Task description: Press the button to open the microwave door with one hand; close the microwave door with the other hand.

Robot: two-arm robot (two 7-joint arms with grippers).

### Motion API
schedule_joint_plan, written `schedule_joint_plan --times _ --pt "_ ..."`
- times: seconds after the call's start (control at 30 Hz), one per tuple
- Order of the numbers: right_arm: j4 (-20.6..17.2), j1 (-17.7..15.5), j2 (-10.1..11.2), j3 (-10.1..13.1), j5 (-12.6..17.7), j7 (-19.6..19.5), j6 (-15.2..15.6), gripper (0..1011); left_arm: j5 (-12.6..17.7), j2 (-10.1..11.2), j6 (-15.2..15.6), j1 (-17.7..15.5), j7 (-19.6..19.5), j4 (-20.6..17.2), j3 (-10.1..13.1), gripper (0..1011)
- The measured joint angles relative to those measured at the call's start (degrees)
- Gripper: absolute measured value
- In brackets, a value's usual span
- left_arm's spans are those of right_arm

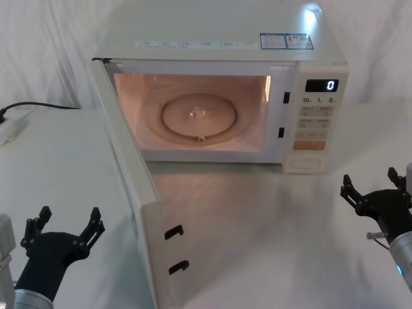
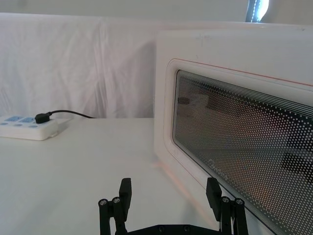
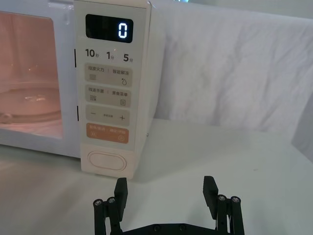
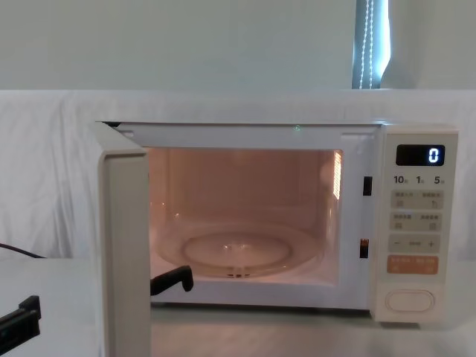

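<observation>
Head view shows the microwave standing at the far side of the white worktop, its lit cavity exposed and the glass turntable visible inside. The microwave door is swung wide open on its left hinge, reaching toward the near edge, with two dark latch hooks on its free end. On the control panel at the right, the black display reads 0, and the button sits at the bottom of the panel, just below the orange key.

The left gripper hangs low at the near left, just left of the open door and apart from it, jaws spread wide with nothing between them. From the left wrist view the door's dotted window lies close ahead on one side.

The right gripper hovers at the near right, in front of the control panel and well apart from it, jaws likewise spread and empty. A power strip with a black plug lies at the far left.
</observation>
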Motion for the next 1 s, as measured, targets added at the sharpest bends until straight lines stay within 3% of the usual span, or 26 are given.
schedule_joint_plan --times 1.0 --pt "0.0 0.0 0.0 0.0 0.0 0.0 0.0 1002 0.0 0.0 0.0 0.0 0.0 0.0 0.0 1001"
